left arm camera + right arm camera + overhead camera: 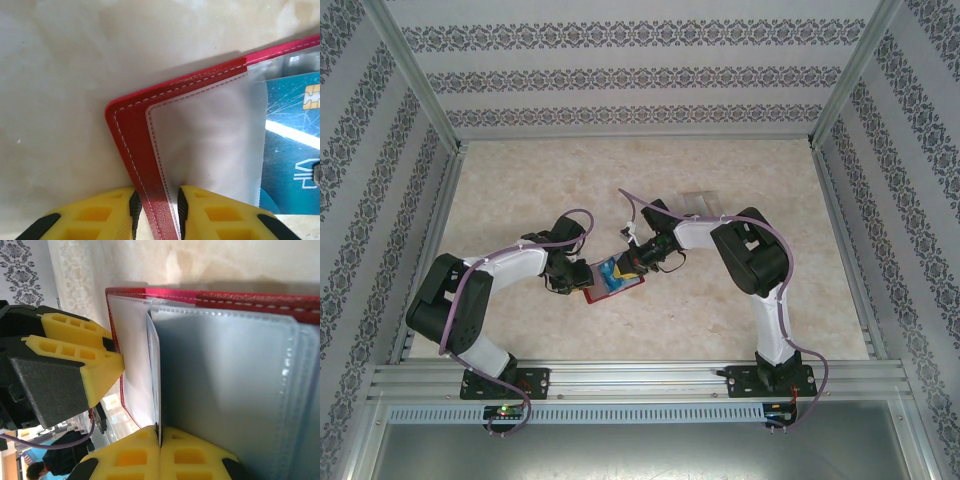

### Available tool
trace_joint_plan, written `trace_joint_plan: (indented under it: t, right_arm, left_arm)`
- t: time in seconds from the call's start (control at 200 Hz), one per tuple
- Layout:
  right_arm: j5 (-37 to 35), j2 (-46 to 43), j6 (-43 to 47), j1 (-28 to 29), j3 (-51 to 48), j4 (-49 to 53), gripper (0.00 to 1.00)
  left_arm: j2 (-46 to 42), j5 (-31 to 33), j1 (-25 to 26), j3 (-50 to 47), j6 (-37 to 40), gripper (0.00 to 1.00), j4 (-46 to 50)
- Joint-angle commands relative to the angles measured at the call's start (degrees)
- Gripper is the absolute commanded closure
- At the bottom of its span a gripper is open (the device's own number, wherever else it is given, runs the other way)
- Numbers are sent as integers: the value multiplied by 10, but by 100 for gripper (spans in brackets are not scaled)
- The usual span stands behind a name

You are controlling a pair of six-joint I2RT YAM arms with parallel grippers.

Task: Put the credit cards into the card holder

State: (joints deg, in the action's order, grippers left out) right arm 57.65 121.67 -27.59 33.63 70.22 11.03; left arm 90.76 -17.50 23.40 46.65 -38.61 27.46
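**Top view:**
- The holder [588, 292] lies open on the worktop [570, 180], near the centre and between the 2 arms.
- A blue card [611, 270] sits over the holder's inner face, at the right pincer [630, 262].
- 1 pale card [700, 203] lies flat, well apart from the holder and behind the right arm. It is not yet loaded.
- Both arms reach inward with elbows bent. The left pincer [570, 272] is at the holder's left end and the right pincer faces it from the other side.

**Left wrist:**
- The left pincer [157, 212] is part open across the holder's red stitched border, 1 finger on each side, not yet clamped.
- The blue card, chip showing, is at the right and partly under a clear pocket. How deep it sits, cannot tell.

**Right wrist:**
- The right pincer [160, 442] is closed on the blue card's thin edge.
- The card stands on edge at the mouth of a clear pocket.
- The left pincer sits just beside the holder's far border.

**Judgement:** early to middle of the task. 1 card looks to be mid-insertion, and 1 more is left to fetch.
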Motion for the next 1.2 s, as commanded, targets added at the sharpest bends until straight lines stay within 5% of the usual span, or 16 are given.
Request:
trace_joint_plan:
  t: [0.0,0.43,0.615,0.924,1.079,1.194]
  right_arm:
    - [6,19,-26,30,-16,-57,100]
    - [37,16,-47,24,-27,-94,100]
    - [39,21,-72,25,-32,-123,100]
    - [26,22,-102,25,-36,-156,100]
    - [25,18,-102,28,-37,-154,100]
    - [23,16,-100,28,-42,-152,100]
  left_arm:
    - [23,25,1,-2,5,68,-33]
    - [22,92,1,9,-15,67,24]
    - [-4,108,1,5,-28,36,41]
    - [-25,132,-4,-7,-34,43,72]
    - [-48,118,-8,-5,-24,23,96]
    - [-64,126,-9,-10,-25,21,114]
